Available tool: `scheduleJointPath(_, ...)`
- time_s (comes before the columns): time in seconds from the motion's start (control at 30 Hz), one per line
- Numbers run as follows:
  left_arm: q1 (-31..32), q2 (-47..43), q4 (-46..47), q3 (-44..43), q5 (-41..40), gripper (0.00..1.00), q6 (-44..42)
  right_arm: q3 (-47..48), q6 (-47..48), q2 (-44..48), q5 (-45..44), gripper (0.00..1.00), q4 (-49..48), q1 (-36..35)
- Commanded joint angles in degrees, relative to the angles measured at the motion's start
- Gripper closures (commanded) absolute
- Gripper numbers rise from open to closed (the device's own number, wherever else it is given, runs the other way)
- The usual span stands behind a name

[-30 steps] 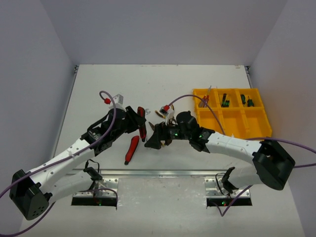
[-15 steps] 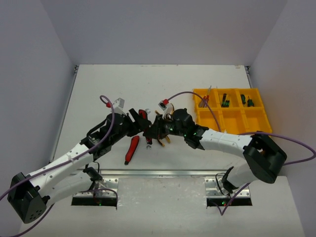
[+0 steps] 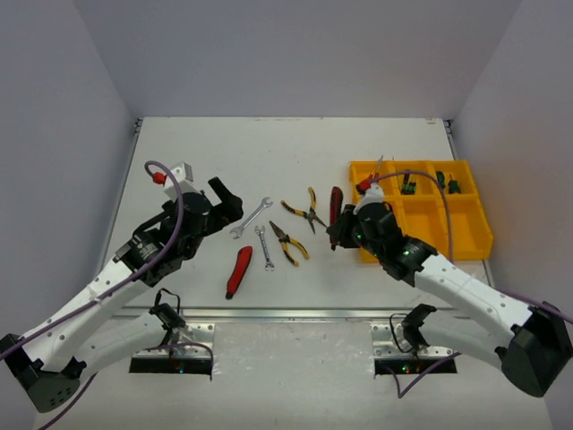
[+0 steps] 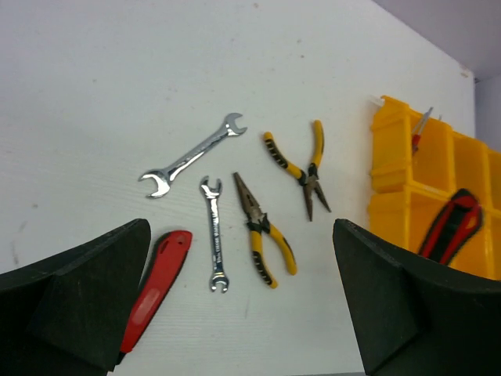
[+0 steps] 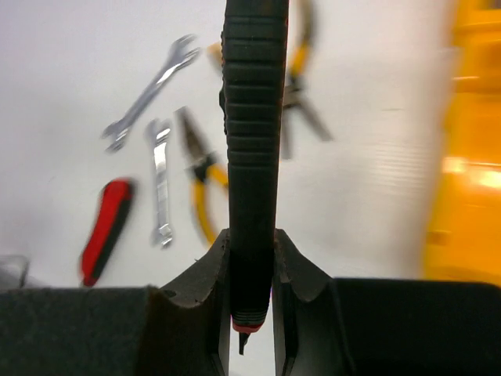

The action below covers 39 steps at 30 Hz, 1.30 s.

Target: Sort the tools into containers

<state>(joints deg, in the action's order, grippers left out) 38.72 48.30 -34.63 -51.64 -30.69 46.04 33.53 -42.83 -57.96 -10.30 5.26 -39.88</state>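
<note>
Right, the right gripper (image 5: 250,262) is pinching a red-and-black utility knife (image 5: 252,117) tight between its pads, holding it up just beside the left wall of the yellow tray (image 3: 466,237), not over any compartment yet. Over on the other side, the left gripper (image 3: 222,199) is hanging spread wide with nothing in it, near the loose tools but touching none.

Now, the tally. The tray's far row is already filling: green-handled screwdrivers (image 3: 407,185) are sitting in the middle and right compartments, and a red-handled screwdriver (image 3: 374,175) is leaning in the far-left one. The near row, where it shows, is looking bare.

Waiting on the table (image 3: 179,152) are two silver wrenches (image 4: 192,155), two yellow-and-black pliers (image 4: 262,227) and a second knife (image 4: 156,286). So I'm calling it roughly halfway, with this knife heading in and five pieces left to go.
</note>
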Motion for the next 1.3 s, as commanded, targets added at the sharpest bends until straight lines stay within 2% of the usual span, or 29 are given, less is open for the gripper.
scheduleJointPath(0.0, 0.33, 2.73, -4.78, 1.04, -2.31, 0.0, -4.28, -1.39, 2.25, 4.67, -9.79, 1.0, 12.31, 8.35)
scheduleJointPath(0.17, 0.3, 7.17, -4.5, 2.38, 0.17, 0.0, -5.67, -1.14, 0.33, 1.73, -11.95, 1.0, 14.67, 14.32)
scheduleJointPath(0.53, 0.3, 9.26, -4.77, 4.59, -0.32, 0.0, -6.45, 1.33, -1.99, -6.45, -14.66, 1.0, 14.64, 16.12)
scheduleJointPath(0.57, 0.3, 9.59, -4.53, 4.59, -0.19, 0.0, -6.55, 1.7, -1.65, -6.92, -14.63, 0.96, 14.64, 16.18)
scheduleJointPath(0.67, 0.3, 11.18, -4.29, 4.6, 0.24, 0.0, -6.67, 2.45, -0.86, -7.62, -14.47, 0.69, 14.62, 16.35)
scheduleJointPath(0.73, 0.3, 13.55, -4.17, 4.81, 1.1, 0.0, -6.54, 3.07, -0.01, -7.76, -14.02, 0.45, 14.6, 16.62)
scheduleJointPath(0.83, 0.3, 16.17, -3.67, 5.86, 2.79, 0.0, -6.08, 3.9, 1.0, -7.49, -13.78, 0.19, 14.6, 16.86)
scheduleJointPath(0.9, 0.3, 18.89, -3.31, 6.39, 4.5, 0.0, -5.59, 4.31, 1.99, -6.75, -13.09, 0.13, 14.63, 16.94)
scheduleJointPath(1.13, 0.36, 23.4, 2.85, 10.82, 10.04, 0.01, -6.66, 5.35, 5.35, -1.57, -7.93, 0.11, 15.39, 16.91)
scheduleJointPath(1.27, 0.41, 28.81, 5.29, 11.5, 12.87, 0.09, -7.73, 4.92, 7.75, 1.55, -3.74, 0.1, 14.89, 16.86)
